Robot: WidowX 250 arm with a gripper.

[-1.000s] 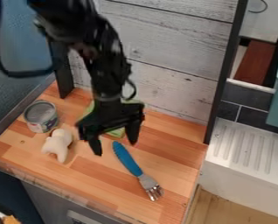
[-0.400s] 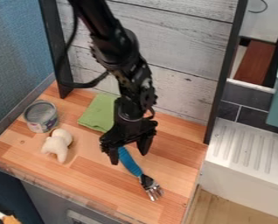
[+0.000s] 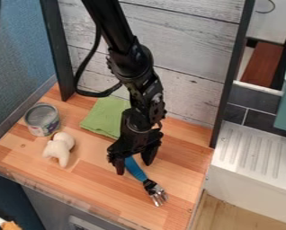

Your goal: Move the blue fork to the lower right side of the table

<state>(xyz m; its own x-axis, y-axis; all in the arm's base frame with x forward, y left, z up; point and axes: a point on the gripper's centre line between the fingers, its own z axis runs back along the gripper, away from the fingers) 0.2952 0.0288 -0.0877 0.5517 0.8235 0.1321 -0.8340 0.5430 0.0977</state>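
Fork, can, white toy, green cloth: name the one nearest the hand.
The blue fork: its handle shows between the fingers of the hand; the can, toy and cloth lie outside them.

Shiny metal can (image 3: 42,119); smooth wooden table (image 3: 90,189); green cloth (image 3: 105,117).

Back: pale plank wall (image 3: 190,58) btwn 2 blk posts (image 3: 230,81) | view L: blue textured panel (image 3: 25,54) | view R: dk tiles (image 3: 264,122) above white ribbed drainboard (image 3: 271,168) | low R: lt wood floor (image 3: 230,214)
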